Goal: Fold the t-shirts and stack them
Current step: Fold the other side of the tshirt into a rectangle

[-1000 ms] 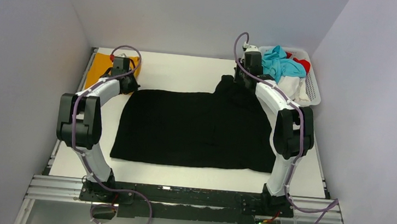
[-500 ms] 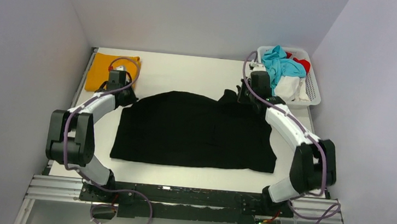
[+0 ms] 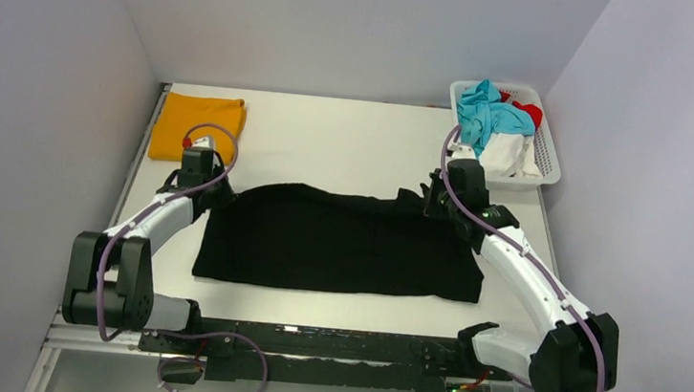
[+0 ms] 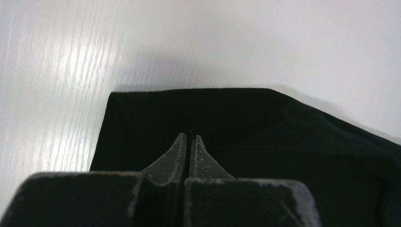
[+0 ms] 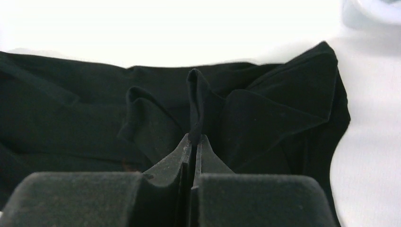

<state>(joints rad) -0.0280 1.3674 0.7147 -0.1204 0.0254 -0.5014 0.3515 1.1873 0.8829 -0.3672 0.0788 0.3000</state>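
Note:
A large black t-shirt (image 3: 339,243) lies across the middle of the table, its far edge folded toward the near side. My left gripper (image 3: 206,192) is shut on its far left corner; in the left wrist view the closed tips (image 4: 189,137) pinch black cloth (image 4: 265,132). My right gripper (image 3: 438,205) is shut on the bunched far right edge; in the right wrist view a ridge of cloth (image 5: 196,101) rises from the closed tips (image 5: 195,138). A folded orange-yellow t-shirt (image 3: 196,124) lies at the far left.
A white lattice basket (image 3: 545,153) at the far right holds blue, red and white clothes. Grey walls close in on the table's left, back and right. A metal rail (image 3: 310,341) runs along the near edge.
Both grippers have pulled the black shirt's far edge toward the near side, so the shirt looks shorter front to back. The orange-yellow shirt, earlier partly hidden by the left arm, is now mostly uncovered.

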